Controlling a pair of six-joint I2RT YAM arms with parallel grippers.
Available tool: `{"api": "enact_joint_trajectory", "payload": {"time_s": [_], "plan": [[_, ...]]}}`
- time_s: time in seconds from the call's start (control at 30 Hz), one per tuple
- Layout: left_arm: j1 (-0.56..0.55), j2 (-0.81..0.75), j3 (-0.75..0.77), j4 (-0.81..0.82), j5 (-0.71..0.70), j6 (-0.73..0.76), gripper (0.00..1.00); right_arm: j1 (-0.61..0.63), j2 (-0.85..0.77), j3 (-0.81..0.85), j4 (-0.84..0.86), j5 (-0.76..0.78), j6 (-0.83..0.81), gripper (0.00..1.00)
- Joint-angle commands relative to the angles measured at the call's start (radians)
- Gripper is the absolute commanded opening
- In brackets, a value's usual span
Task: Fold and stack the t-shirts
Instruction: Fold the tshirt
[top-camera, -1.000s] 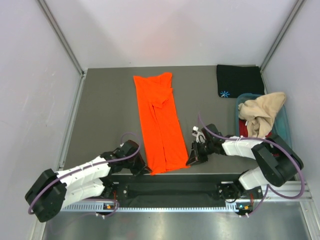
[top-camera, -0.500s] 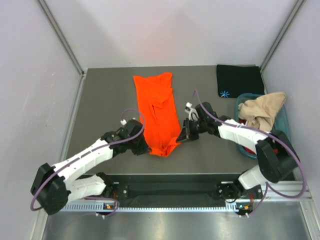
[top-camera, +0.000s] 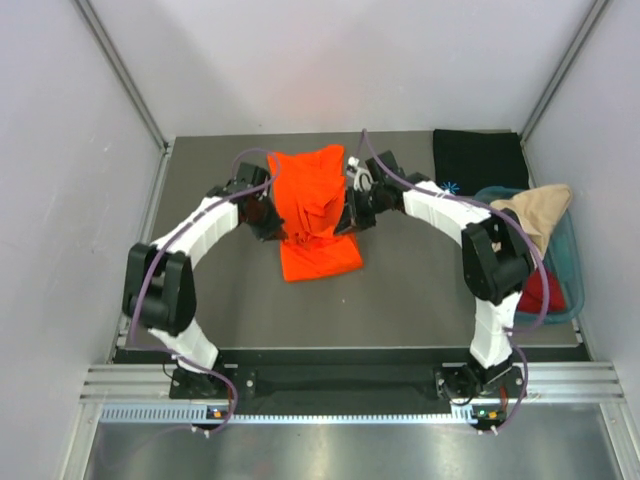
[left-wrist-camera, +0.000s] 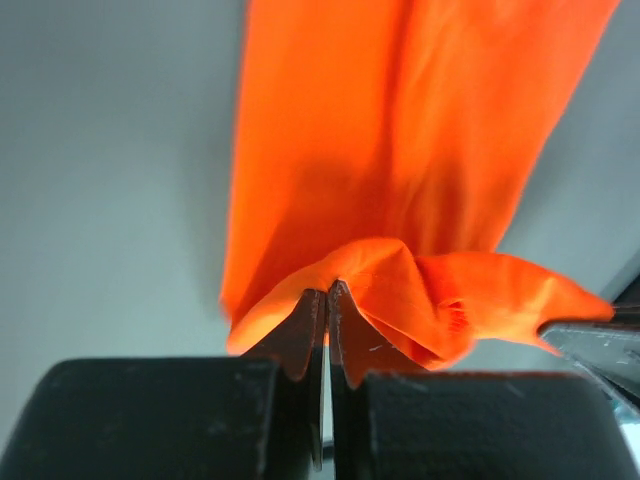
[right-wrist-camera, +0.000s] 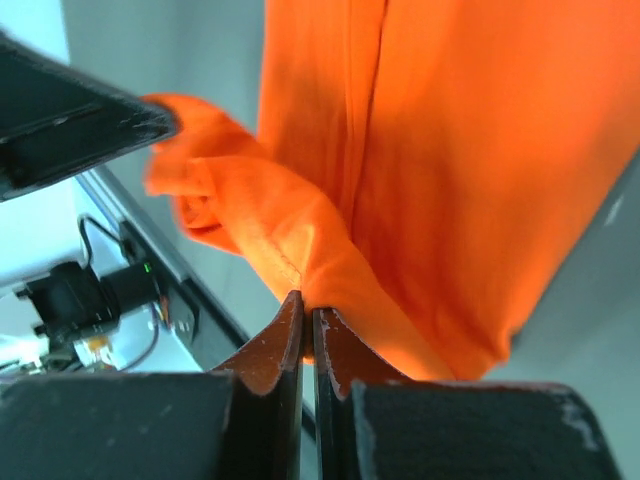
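The bright orange t-shirt (top-camera: 318, 215) lies lengthwise at the table's middle back, its near half lifted and doubled over the far half. My left gripper (top-camera: 270, 220) is shut on the hem's left corner (left-wrist-camera: 327, 293). My right gripper (top-camera: 351, 213) is shut on the right corner (right-wrist-camera: 307, 305). Orange cloth (left-wrist-camera: 400, 130) hangs down in front of both wrist cameras. A folded black t-shirt (top-camera: 478, 160) with a light-blue star lies at the back right. A beige t-shirt (top-camera: 535, 210) and a dark red one (top-camera: 540, 292) sit in the tub.
The teal plastic tub (top-camera: 573, 268) stands against the right wall. Metal frame posts and white walls close in the grey table on the left, the back and the right. Both arms arch over the table's middle from the near edge.
Both grippers have carried the orange shirt's near hem from the table's front edge to the middle, folding the shirt over itself. The arms now stretch far forward.
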Motion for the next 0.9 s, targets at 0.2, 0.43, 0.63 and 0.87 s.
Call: {"api": "enact_joint_trajectory", "payload": {"time_s": [0.2,0.43,0.63,0.87], "plan": [[0.046,0.233,0.270,-0.019,0.077,0.098,0.00,-0.080,0.186,0.254,-0.034,-0.074,-0.048,0.00],[0.097,0.284,0.317,-0.017,0.071,0.097,0.00,-0.111,0.278,0.344,-0.011,-0.114,-0.022,0.00],[0.129,0.330,0.343,0.011,0.103,0.094,0.00,-0.122,0.346,0.413,0.024,-0.155,0.021,0.02],[0.140,0.393,0.412,0.009,0.108,0.091,0.00,-0.129,0.396,0.479,0.021,-0.164,0.037,0.01]]}}
